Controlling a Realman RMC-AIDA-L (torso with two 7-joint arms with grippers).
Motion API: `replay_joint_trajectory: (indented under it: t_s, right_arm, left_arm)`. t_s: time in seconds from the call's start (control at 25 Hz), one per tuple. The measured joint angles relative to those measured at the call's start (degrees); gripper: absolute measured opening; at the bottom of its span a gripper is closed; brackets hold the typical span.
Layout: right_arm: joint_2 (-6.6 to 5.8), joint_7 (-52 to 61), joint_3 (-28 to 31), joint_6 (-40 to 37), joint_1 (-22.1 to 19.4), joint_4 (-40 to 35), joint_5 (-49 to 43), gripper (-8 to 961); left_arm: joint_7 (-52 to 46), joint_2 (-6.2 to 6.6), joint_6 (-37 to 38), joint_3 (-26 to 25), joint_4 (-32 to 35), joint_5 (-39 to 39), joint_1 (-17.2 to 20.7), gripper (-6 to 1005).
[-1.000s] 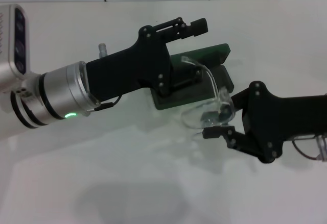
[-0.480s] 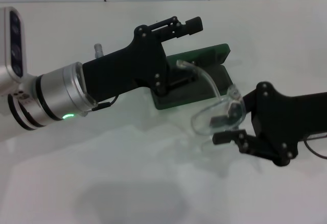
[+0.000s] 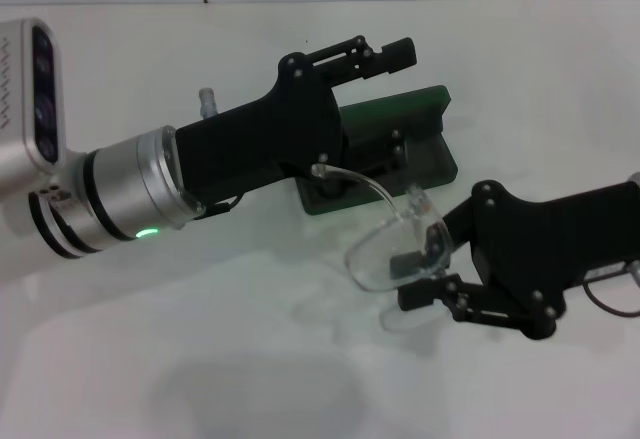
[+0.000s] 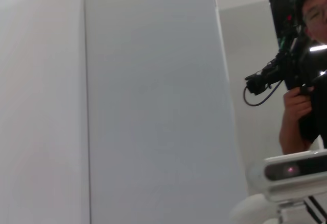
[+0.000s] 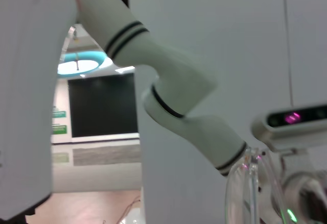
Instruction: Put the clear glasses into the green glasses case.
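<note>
The green glasses case [image 3: 430, 109] lies open in the middle of the white table, lid raised toward the far side. My left gripper [image 3: 398, 99] reaches over it from the left, open, one finger [image 3: 392, 53] beyond the lid and the other high above the case's base. Just in front of the case, the clear glasses [image 3: 380, 251] hang in my right gripper [image 3: 412, 277], which is shut on the lens end. One clear arm [image 3: 350, 174] of the glasses stretches toward the left gripper's body. The right wrist view shows a curved clear lens [image 5: 250, 188] close up.
A small grey cylinder [image 3: 208, 94] is fixed to the left arm. A thin dark cable loops out at the right edge from the near side of the right arm. White table [image 3: 250, 359] stretches along the near side. The left wrist view shows a wall, a person and a white camera unit.
My right gripper has carried the clear glasses left and nearer, so their arm tip now lies against the left gripper. The left gripper shifted slightly right over the case.
</note>
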Motion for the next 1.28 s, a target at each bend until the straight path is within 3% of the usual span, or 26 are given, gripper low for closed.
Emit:
replay_joint_trajectory:
  t_s: [0.88,1.12,1.28]
  right_arm:
    - [-0.77,5.07,0.39,4.06,1.43,-0.19,-1.86,145]
    - [-0.89,4.39,1.0,7.59,-0.74,-3.22,-1.87,145]
    - [-0.7,1.86,3.63,10.06,-2.63,-5.79,-2.05,146]
  left_arm:
    - [0.3,0.12,0.98,0.09,1.63,0.18,0.13,592]
    - [0.57,0.14,0.57,-0.44,1.02,-0.95,0.56,592]
    - [2.19,0.09,-1.58,-0.45,0.09,-7.08,2.66,593]
